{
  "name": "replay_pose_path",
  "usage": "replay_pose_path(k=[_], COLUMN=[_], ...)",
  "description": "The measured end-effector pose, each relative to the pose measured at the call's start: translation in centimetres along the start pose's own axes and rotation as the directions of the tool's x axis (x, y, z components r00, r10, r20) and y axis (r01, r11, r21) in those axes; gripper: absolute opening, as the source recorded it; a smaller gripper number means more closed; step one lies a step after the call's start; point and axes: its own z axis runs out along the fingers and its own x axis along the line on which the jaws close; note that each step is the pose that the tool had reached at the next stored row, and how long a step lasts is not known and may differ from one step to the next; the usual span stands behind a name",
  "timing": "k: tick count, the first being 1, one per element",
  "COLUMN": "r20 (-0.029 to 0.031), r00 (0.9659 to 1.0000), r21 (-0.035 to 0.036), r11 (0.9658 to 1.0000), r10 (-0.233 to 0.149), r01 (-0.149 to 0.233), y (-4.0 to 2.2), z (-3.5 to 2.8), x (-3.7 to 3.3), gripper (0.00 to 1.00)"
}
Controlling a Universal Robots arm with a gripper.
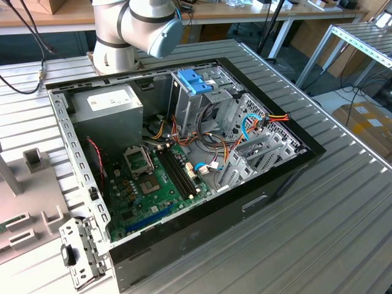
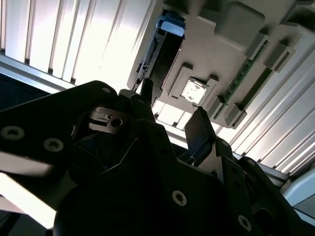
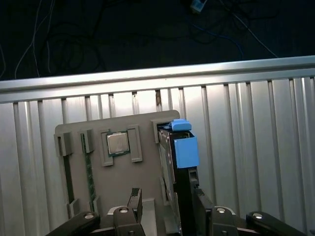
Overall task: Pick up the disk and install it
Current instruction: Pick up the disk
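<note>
Hanging over the grey holder tray (image 3: 146,173), the gripper (image 3: 167,197) points down, its two fingers apart on either side of the disk (image 3: 170,167), not clamped on it. I count one disk, one processor chip (image 3: 118,143) and two memory sticks (image 3: 89,172). The disk stands on edge in the tray's slot, its long axis along the table's (image 3: 246,147) ribs and its blue-capped end (image 3: 186,150) toward the table's edge. In the exterior view the arm's shoulder (image 1: 141,24) stands behind one open computer case (image 1: 257,197).
</note>
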Motion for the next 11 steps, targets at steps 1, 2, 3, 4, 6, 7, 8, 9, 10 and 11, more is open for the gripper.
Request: replay_pose_path(k=[1,2,3,4,6,7,8,9,10,11], r20=[0.0,0.0001,0.0,-0.0001,-0.0001,-0.0003,-0.0006,-0.0004,-0.0005,-0.0004], r00=[1.0,1.0,1.0,1.0,1.0,0.9997,0.9988,0.9983,0.9979,0.9977], r21=[0.0,0.0001,0.0,0.0,-0.0002,-0.0007,-0.0012,-0.0012,-0.0013,-0.0018], r11=[1.0,1.0,1.0,1.0,1.0,0.9997,0.9988,0.9983,0.9979,0.9977], r10=[0.0,0.0,0.0,0.0,-0.009,-0.025,-0.05,-0.059,-0.065,-0.067], r01=[0.0,0.0,0.0,0.0,0.009,0.025,0.05,0.059,0.065,0.067], y=[0.02,0.04,0.05,0.07,0.34,0.38,0.4,0.46,0.54,0.68], z=[0.08,0.15,0.18,0.2,0.4,0.48,0.57,0.66,0.75,0.84], x=[-0.21,-0.38,-0.5,-0.61,-1.0,-1.07,-1.11,-1.16,-1.2,-1.26], gripper=[0.54,0.54,0.54,0.54,0.54,0.54,0.54,0.54,0.54,0.54])
